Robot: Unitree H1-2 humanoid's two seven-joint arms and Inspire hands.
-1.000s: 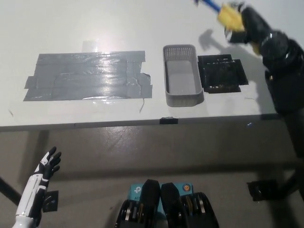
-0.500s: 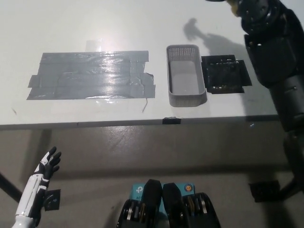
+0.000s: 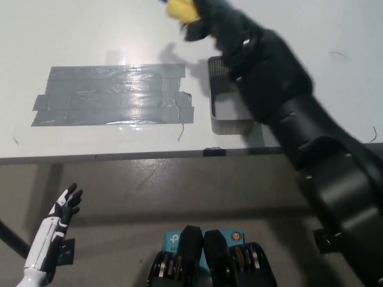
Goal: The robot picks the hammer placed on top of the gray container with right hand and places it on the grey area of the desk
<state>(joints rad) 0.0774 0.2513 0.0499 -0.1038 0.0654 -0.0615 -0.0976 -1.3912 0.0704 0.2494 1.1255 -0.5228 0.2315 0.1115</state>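
White desk [image 3: 72, 36] carries a grey taped area [image 3: 114, 95] at left and a gray container [image 3: 227, 116] just beside its right edge.

Black right arm stretched far forward, white left hand low at the side.
The black right hand [image 3: 206, 15] is at the top edge, fingers closed round something yellow, its forearm running diagonally from bottom right. The white left hand [image 3: 64, 203] rests lower left, fingers apart, holding nothing.
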